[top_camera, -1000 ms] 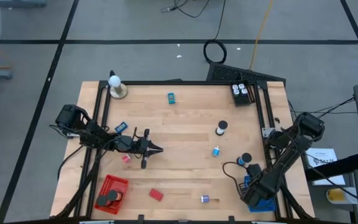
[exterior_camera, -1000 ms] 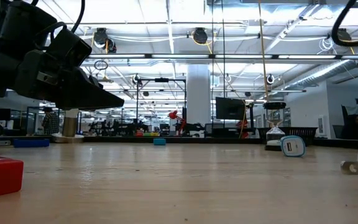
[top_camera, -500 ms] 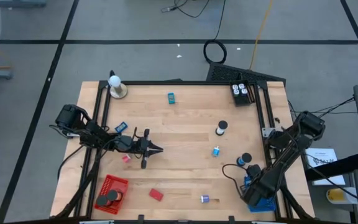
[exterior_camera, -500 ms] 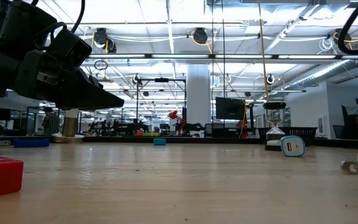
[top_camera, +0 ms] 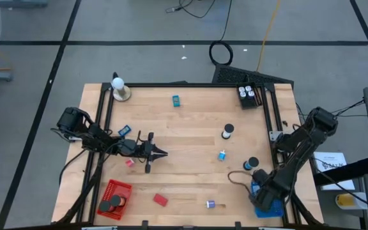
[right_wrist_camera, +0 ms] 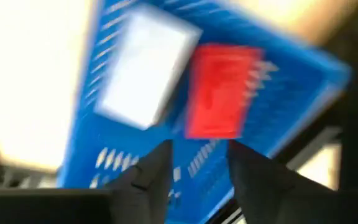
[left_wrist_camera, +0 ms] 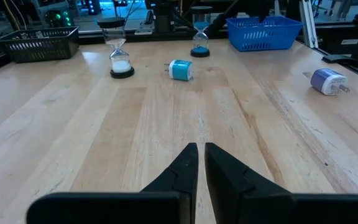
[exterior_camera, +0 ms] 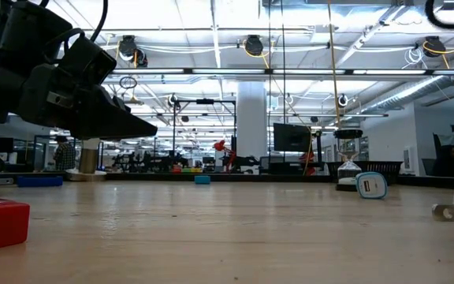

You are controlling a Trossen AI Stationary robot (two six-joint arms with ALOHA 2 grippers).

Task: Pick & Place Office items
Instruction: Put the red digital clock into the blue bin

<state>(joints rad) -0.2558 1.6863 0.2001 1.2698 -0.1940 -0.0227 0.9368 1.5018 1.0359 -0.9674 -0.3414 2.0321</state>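
Office items lie scattered on the wooden table (top_camera: 190,121): a teal block (top_camera: 176,99), a white hourglass (top_camera: 227,132), a small blue piece (top_camera: 222,155), a blue hourglass (top_camera: 253,163), a pink block (top_camera: 130,162), a red block (top_camera: 161,200) and a purple piece (top_camera: 210,204). My right gripper (right_wrist_camera: 197,152) hangs open over the blue basket (right_wrist_camera: 278,81), pointing steeply down. A white block (right_wrist_camera: 145,68) and a red block (right_wrist_camera: 219,90) lie in that basket. My left gripper (left_wrist_camera: 198,149) is shut and holds nothing, just above the table left of centre (top_camera: 163,153).
A red basket (top_camera: 115,198) holding black discs stands at the near left. A black basket (top_camera: 248,94) sits at the far right, and a white ball on a tan base (top_camera: 119,89) at the far left. A blue piece (top_camera: 124,131) lies beside my left arm.
My right arm has risen a little above the blue basket and its wrist has rolled. My left arm has kept still.
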